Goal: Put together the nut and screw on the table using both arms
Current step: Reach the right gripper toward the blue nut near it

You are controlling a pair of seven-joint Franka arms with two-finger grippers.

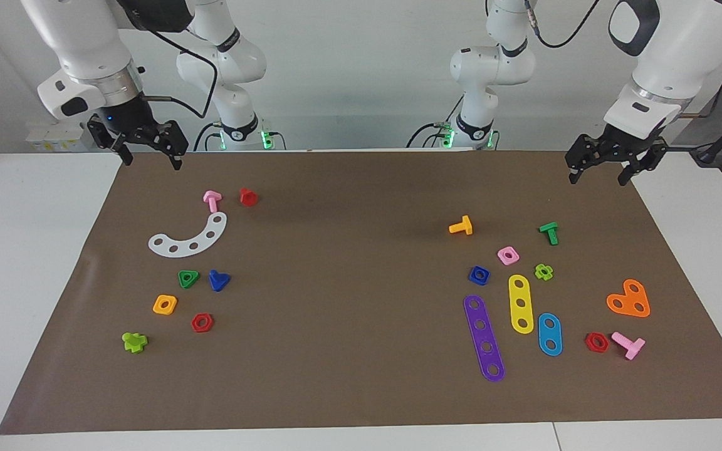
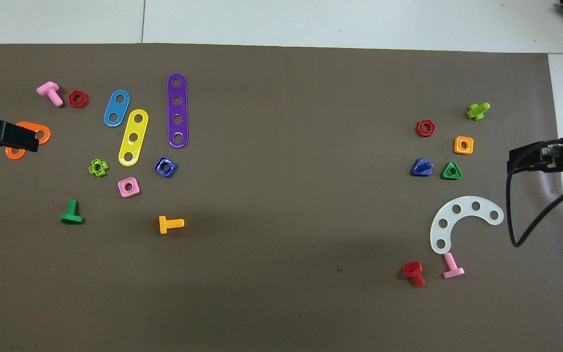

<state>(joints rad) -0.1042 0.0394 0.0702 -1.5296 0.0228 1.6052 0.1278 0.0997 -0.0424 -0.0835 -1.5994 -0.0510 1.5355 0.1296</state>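
The dark-blue nut [image 1: 479,274] [image 2: 165,167] lies on the brown mat of the table [image 1: 361,388] toward the left arm's end, beside a pink square nut [image 1: 508,255]. The dark-blue screw [image 1: 218,280] [image 2: 422,167] lies toward the right arm's end, beside a green triangular nut [image 1: 188,279]. My left gripper [image 1: 598,178] [image 2: 5,136] hangs open and empty above the mat at its own end. My right gripper [image 1: 152,161] [image 2: 530,161] hangs open and empty above the mat at the other end. Both arms wait, well apart from the parts.
Around the nut lie purple [image 1: 484,338], yellow [image 1: 521,303] and blue [image 1: 549,334] hole strips, an orange heart plate [image 1: 628,299], and orange, green and pink bolts. Around the screw lie a white curved strip [image 1: 188,237], an orange nut [image 1: 165,304], a red nut and a red bolt.
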